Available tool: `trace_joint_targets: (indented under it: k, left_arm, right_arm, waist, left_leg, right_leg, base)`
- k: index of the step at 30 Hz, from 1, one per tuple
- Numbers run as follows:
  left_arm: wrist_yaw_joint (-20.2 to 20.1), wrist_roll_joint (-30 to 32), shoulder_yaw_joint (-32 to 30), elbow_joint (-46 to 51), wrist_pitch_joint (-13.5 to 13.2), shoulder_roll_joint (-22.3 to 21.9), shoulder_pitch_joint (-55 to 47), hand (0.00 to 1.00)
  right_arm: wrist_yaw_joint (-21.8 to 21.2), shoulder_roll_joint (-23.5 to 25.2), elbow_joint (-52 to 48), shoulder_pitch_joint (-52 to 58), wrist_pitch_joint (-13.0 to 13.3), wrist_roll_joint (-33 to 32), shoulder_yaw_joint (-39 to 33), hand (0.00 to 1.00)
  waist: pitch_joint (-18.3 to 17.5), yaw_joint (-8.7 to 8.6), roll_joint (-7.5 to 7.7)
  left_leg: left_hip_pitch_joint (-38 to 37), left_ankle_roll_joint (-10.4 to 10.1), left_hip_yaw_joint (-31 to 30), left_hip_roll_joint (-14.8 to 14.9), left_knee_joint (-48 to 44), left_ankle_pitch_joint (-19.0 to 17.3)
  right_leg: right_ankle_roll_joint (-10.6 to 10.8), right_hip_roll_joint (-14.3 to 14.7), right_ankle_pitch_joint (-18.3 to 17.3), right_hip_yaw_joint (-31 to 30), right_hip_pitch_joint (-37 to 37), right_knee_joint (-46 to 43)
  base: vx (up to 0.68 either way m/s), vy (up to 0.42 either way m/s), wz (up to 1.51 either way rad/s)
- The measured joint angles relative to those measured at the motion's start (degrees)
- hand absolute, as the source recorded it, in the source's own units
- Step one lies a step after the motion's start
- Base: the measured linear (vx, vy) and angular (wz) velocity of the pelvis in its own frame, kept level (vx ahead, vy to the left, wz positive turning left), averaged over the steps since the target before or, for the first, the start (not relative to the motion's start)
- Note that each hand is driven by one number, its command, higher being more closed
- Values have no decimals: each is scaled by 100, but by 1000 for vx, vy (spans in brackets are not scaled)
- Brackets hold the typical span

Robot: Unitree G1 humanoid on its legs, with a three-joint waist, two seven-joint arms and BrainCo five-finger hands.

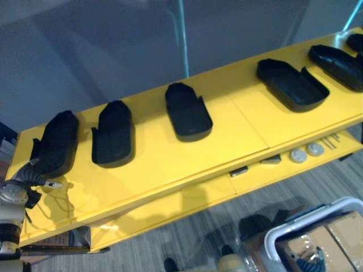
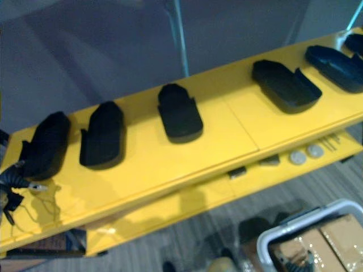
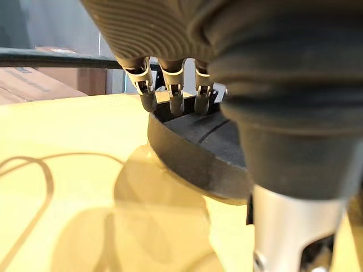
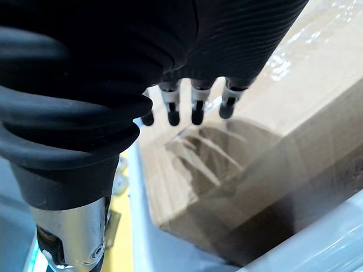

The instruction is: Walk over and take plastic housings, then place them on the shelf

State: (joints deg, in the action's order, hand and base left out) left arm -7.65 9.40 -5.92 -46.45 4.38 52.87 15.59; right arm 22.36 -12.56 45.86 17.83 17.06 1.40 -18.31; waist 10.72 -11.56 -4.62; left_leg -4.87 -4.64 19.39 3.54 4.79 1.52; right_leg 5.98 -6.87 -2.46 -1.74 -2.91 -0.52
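Currently: leftmost housing (image 1: pixel 57 141) lies flat on the yellow shelf (image 1: pixel 170 167), at its left end.
Left hand (image 1: pixel 20 181): at the near end of that housing. Fingers (image 3: pixel 174 96) are straight and a little apart, dark tips touching its raised rim, not curled round it.
Left thumb: tip cut off in the wrist view, so I can't tell if it touches the housing.
Right hand (image 4: pixel 227 28): fingers (image 4: pixel 197 105) hang straight and slightly apart, holding nothing, above a cardboard box (image 4: pixel 317 113).
Box: sits in a white-rimmed bin (image 1: pixel 278 235) on the floor, in front of the shelf's right part.
Other housings: second housing (image 1: pixel 113 136) just beside the first, third housing (image 1: pixel 187 110) mid-shelf, fourth housing (image 1: pixel 292 84) and fifth housing (image 1: pixel 337 65) towards the right end.
Cut off: one more dark piece (image 1: pixel 356 41) at the frame edge, shape unclear.
Lower ledge: two round discs (image 1: pixel 306 152) and small parts, too small to identify.
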Motion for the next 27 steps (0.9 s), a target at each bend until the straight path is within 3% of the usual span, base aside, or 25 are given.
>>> trace_joint_targets:
  k: [15, 27]
  left_arm:
    - [-99, 0, 34, -37, 88, -18, 62, 0]
    - [-827, 62, -10, -58, 185, -35, 14, 0]
  right_arm:
    - [-3, -2, -48, -17, 7, 2, 3, 0]
    - [-24, -57, -261, -8, -17, 168, 15, 0]
  waist:
    - [184, -18, -79]
    - [224, -17, -170]
  left_leg:
    - [81, 0, 3, 1, -5, -1]
    - [3, 12, 12, 0, -3, 8]
  right_leg:
    - [-3, 3, 5, -1, 87, -30]
    - [-4, 1, -5, -8, 68, -87]
  base:
    - [11, 0, 0]
    - [-16, 1, -1]
